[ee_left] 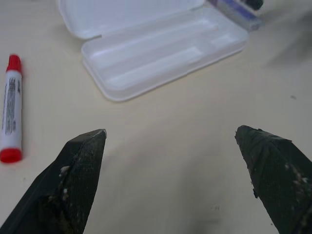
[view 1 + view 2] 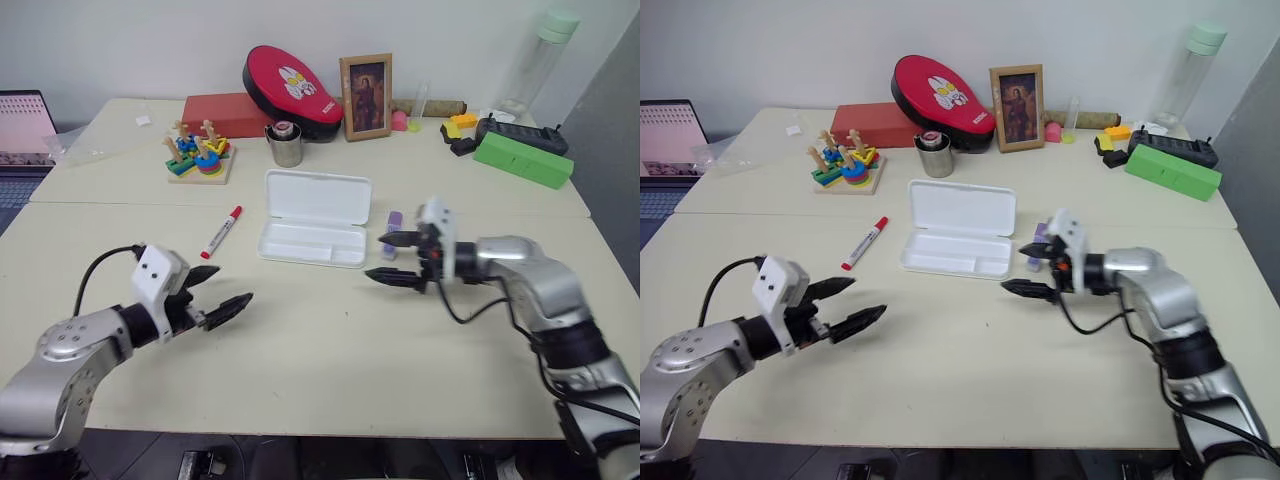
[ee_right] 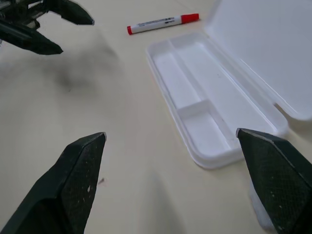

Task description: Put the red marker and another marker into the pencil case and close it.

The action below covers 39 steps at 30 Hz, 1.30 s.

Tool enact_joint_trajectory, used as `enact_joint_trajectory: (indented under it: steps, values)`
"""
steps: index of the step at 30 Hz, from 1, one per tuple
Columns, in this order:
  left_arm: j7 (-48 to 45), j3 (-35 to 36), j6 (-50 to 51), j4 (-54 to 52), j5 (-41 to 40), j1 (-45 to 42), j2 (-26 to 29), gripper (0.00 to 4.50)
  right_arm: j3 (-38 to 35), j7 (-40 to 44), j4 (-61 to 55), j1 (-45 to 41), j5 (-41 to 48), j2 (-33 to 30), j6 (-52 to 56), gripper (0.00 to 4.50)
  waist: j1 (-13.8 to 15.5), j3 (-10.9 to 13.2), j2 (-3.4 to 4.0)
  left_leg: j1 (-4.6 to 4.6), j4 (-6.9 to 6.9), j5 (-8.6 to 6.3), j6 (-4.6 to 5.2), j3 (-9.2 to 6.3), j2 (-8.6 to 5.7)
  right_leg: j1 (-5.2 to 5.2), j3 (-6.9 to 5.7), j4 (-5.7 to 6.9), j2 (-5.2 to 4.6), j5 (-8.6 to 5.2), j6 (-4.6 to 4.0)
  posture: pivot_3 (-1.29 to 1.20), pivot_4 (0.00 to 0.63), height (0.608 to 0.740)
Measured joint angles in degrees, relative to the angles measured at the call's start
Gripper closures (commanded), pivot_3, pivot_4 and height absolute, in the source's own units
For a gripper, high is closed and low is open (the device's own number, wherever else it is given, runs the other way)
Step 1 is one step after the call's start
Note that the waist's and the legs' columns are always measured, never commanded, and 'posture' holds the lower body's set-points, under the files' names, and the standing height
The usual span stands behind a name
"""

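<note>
Left gripper (image 2: 214, 290) hangs above the tabletop (image 2: 330, 350) near its front-left corner, both black fingers spread wide, nothing between them, touching nothing. Right gripper (image 2: 398, 258) sits over the right half of the tabletop, fingers pointing toward the left gripper, likewise spread wide and empty; its upper fingertip lies just beside the purple marker (image 2: 393, 222), contact not clear. The purple marker lies flat, just beside the right end of the pencil case (image 2: 312, 243). The pencil case sits near the middle of the tabletop, lid thrown open and lying back toward the far edge, tray bare inside, with its dividers visible. The red marker (image 2: 221, 232) lies flat to the left of the case, apart from it, red cap pointing toward the far edge, between the case and the left gripper. Along the far edge: a wooden stacking toy (image 2: 200, 155), a metal cup (image 2: 284, 143), a red oval case (image 2: 292, 92) leaning on a red box (image 2: 225, 113), a framed picture (image 2: 366, 97), a green block (image 2: 523, 159) and a clear bottle (image 2: 538, 62) toward the far-right corner.
</note>
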Motion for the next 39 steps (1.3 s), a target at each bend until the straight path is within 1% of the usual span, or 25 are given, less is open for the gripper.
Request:
enact_joint_trajectory:
  steps: [4,10,16,20,21,22,24,26,27,30,32,35,39]
  values:
    - [1.12,-3.56,0.31,-3.06,-1.45,-3.71,-3.32,0.00,7.10,1.58,6.78,-4.97,-4.69,6.09,-2.35,0.01,0.04,-0.01,-0.01,-0.01,0.01,0.00,-0.01,-0.04,-0.02,0.07,-0.01,0.00,0.00,0.03,0.02,0.00,0.150,0.740]
    - [2.73,-4.69,1.32,-3.38,-1.46,-3.76,-4.64,0.00,8.40,2.13,17.09,-8.97,-9.52,8.31,-4.50,0.01,0.10,-0.01,-0.01,-0.01,0.01,0.00,0.00,-0.12,-0.01,0.07,-0.08,0.06,0.02,0.03,0.02,0.00,0.150,0.740]
    - [3.28,-4.68,1.29,-3.53,-1.46,-3.68,-5.03,0.00,8.41,3.96,20.44,-10.49,-11.79,9.69,-6.11,0.01,0.06,-0.01,-0.01,-0.01,0.02,0.00,0.00,-0.13,-0.01,0.06,-0.08,0.10,0.03,0.03,0.02,0.00,0.150,0.740]
    - [3.38,-4.67,1.12,-3.53,-1.46,-3.69,-5.30,0.00,8.57,5.16,21.32,-10.49,-13.75,9.55,-6.11,0.73,0.07,-0.01,-0.01,-0.01,0.04,0.00,0.00,-0.13,-0.02,0.06,-0.08,0.12,0.03,0.03,0.02,0.00,0.150,0.740]
    - [3.40,-4.68,1.08,-3.53,-1.46,-3.69,-5.43,0.00,8.75,5.25,21.77,-10.49,-14.26,9.53,-6.11,1.06,0.06,-0.01,-0.01,-0.01,0.05,0.00,0.00,-0.13,-0.01,0.06,-0.08,0.13,0.03,0.03,0.02,0.00,0.150,0.740]
    - [3.42,-4.67,1.07,-3.53,-1.46,-3.69,-5.59,0.00,8.99,5.17,21.93,-10.49,-14.89,9.60,-6.21,1.24,0.06,-0.01,-0.01,-0.01,0.05,0.00,0.00,-0.13,-0.01,0.05,-0.08,0.15,0.03,0.03,0.02,0.00,0.150,0.740]
    - [3.50,-4.66,1.05,-3.53,-1.47,-3.73,-5.84,0.00,8.91,4.90,22.16,-10.53,-15.79,9.97,-6.56,1.78,0.06,-0.01,-0.01,0.00,0.06,0.00,0.00,-0.13,-0.01,0.05,-0.08,0.19,0.04,0.03,0.02,0.00,0.150,0.740]
    - [3.76,-4.60,1.05,-3.53,-1.48,-3.77,-6.09,0.00,8.44,4.18,23.03,-10.78,-16.06,10.69,-6.59,2.25,0.06,-0.01,-0.01,0.01,0.07,0.00,0.00,-0.13,-0.01,0.04,-0.08,0.24,0.04,0.03,0.02,0.00,0.150,0.740]
    - [3.84,-4.59,1.04,-3.53,-1.48,-3.77,-6.32,0.00,8.24,3.92,23.67,-11.03,-16.17,10.98,-6.70,2.40,0.06,-0.01,-0.01,0.01,0.08,0.00,-0.01,-0.13,-0.02,0.04,-0.08,0.26,0.04,0.03,0.02,0.00,0.150,0.740]
    - [4.23,-4.57,1.04,-3.53,-1.48,-3.77,-6.38,0.00,7.75,3.21,25.00,-11.34,-16.71,11.57,-7.52,3.19,0.05,-0.01,-0.01,0.01,0.10,0.00,-0.01,-0.14,-0.02,0.04,-0.08,0.30,0.04,0.03,0.02,0.00,0.150,0.740]
    - [4.37,-4.55,1.05,-3.53,-1.48,-3.77,-6.38,0.00,7.74,2.98,25.64,-11.71,-17.50,11.72,-8.25,3.60,0.05,-0.01,-0.01,0.02,0.10,0.00,0.00,-0.14,-0.02,0.04,-0.08,0.32,0.04,0.02,0.02,0.00,0.150,0.740]
    - [4.47,-4.24,1.05,-3.53,-1.49,-3.67,-6.38,0.00,7.70,2.93,26.23,-11.94,-18.30,11.88,-9.18,4.43,0.04,-0.01,-0.01,0.02,0.10,0.00,0.00,-0.14,-0.02,0.03,-0.07,0.33,0.04,0.02,0.02,0.00,0.150,0.740]
    - [4.56,-3.24,1.07,-3.56,-1.60,-3.60,-6.34,0.00,7.64,2.88,26.51,-11.94,-18.80,12.21,-10.36,4.47,0.02,-0.01,-0.01,0.03,0.11,0.01,-0.01,-0.14,-0.01,0.03,-0.07,0.37,0.05,0.02,0.01,0.00,0.150,0.740]
